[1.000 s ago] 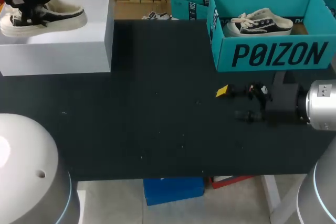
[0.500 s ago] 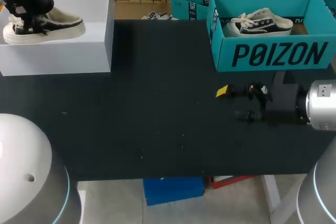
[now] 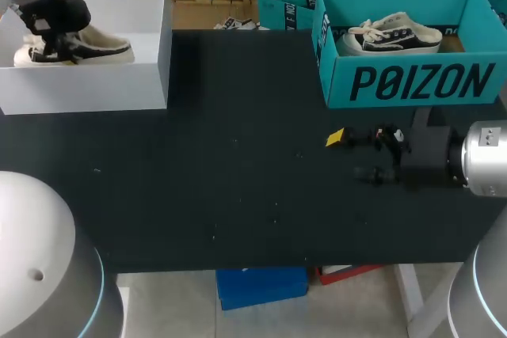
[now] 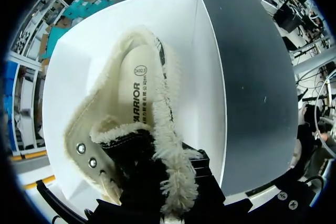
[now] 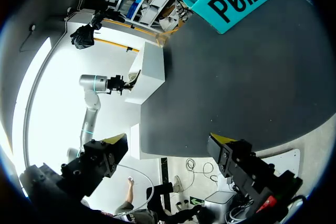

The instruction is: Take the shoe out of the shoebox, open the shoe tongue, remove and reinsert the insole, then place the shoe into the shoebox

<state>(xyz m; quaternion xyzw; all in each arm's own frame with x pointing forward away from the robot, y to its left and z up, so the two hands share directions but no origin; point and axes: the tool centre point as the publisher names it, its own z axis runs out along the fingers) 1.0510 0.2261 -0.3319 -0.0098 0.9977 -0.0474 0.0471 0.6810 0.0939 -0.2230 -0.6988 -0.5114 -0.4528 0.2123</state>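
Two arms share the table (image 3: 238, 187), but only one is at the white shoebox (image 3: 119, 89). The left gripper (image 3: 49, 40) reaches down inside the box's walls, at the end turned away from the teal box (image 3: 412, 83). The shoe (image 3: 91, 47) hangs from the gripper, still being lowered into the white shoebox, with its sole showing above the box's front wall. The shoe's long axis runs along the box's long side. Its laced front sits beneath the gripper, and its open heel end points toward the end of the box that faces the teal box. In the left wrist view the insole (image 4: 134, 90) shows flat inside the shoe, ahead of the gripper. The fleece rim (image 4: 169, 129) of the shoe's opening runs back into the black fingers. Their yellow tips are buried in the fleece, so the hold looks like a clamp on the shoe's upper by the eyelets, though the contact itself is hidden. With the shoe on its way down into the box and the insole seated, the task seems to be at its last step. What probably remains is to set the shoe down, let go and lift straight up, clear of the box's near wall and of the fleece, which could catch on a finger. The right gripper (image 3: 352, 154) is well apart from the white shoebox, in front of the teal box, with its fingers spread and nothing between them. The left arm is plainly the nearer one.
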